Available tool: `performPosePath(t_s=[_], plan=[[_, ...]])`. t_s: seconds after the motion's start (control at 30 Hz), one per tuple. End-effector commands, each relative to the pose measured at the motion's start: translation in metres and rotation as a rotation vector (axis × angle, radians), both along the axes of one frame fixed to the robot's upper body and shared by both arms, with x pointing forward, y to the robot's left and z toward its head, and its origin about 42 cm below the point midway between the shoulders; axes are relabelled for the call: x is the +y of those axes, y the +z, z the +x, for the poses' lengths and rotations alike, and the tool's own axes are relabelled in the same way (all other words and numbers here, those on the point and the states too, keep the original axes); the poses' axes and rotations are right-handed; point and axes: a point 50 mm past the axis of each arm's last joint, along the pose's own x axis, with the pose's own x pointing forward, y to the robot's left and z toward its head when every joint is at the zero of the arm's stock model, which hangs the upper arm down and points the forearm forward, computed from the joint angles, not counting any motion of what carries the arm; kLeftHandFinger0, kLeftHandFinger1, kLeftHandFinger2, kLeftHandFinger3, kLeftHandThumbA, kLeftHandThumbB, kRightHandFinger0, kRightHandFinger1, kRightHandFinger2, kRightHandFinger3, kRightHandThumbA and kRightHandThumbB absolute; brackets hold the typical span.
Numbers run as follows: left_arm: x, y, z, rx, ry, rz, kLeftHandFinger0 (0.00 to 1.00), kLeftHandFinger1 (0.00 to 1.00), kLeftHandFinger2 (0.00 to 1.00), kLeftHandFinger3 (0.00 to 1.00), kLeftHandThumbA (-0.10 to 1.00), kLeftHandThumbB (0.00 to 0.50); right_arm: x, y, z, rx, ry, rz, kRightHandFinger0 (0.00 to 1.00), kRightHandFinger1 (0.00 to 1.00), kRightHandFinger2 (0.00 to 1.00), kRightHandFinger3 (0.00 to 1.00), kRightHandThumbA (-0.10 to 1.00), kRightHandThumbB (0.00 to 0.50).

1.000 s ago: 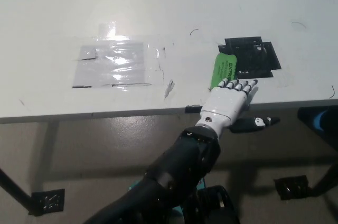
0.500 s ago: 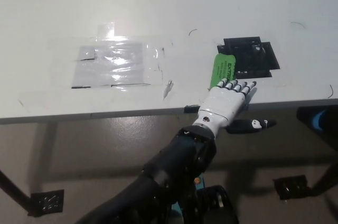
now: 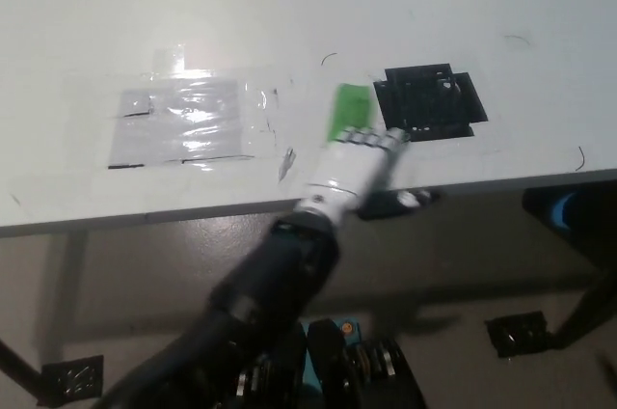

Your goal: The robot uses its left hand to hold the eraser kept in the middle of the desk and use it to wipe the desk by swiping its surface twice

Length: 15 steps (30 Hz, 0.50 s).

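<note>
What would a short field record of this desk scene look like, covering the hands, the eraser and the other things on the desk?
left hand: white, at the desk's near edge, fingers on the green eraser
right hand: not in view
desk: white
black square mark, right of the eraser
clear taped sheet, left of the eraser

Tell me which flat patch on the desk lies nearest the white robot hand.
The black patch, just right of the left robot hand and green eraser. The shiny clear taped sheet lies farther off, to its left.
</note>
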Motion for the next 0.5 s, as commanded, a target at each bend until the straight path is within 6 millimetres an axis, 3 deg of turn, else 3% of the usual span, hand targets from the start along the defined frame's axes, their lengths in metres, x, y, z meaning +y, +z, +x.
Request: performPosePath(t_s=[0.0,0.17,0.23,0.3,0.33,0.47], plan=[[0.096,-0.083,-0.028,0.365,0.255,0.007,1.00,1.00,1.00,1.00,1.00,0.497,-0.008,0.017,-0.001,-0.055,-0.017,-0.038,1.00,1.00,1.00,1.00,1.00,0.277],[0.121,-0.086,-0.033,0.370,0.326,-0.029,1.00,1.00,1.00,1.00,1.00,0.480,-0.012,0.016,-0.004,-0.060,-0.025,-0.030,1.00,1.00,1.00,1.00,1.00,0.262],[0.133,-0.088,-0.035,0.374,0.363,-0.043,1.00,1.00,1.00,1.00,1.00,0.443,-0.014,0.017,-0.005,-0.065,-0.032,-0.024,1.00,1.00,1.00,1.00,1.00,0.262],[0.139,-0.088,-0.037,0.376,0.376,-0.059,1.00,1.00,1.00,1.00,1.00,0.482,-0.015,0.017,-0.006,-0.059,-0.036,-0.030,1.00,1.00,1.00,1.00,1.00,0.254],[0.143,-0.090,-0.039,0.372,0.396,-0.069,1.00,1.00,1.00,1.00,1.00,0.462,-0.016,0.017,-0.007,-0.057,-0.035,-0.027,1.00,1.00,1.00,1.00,1.00,0.235],[0.158,-0.096,-0.047,0.369,0.422,-0.109,1.00,1.00,1.00,1.00,1.00,0.477,-0.019,0.016,-0.009,-0.053,-0.042,-0.023,1.00,1.00,1.00,1.00,1.00,0.240]])
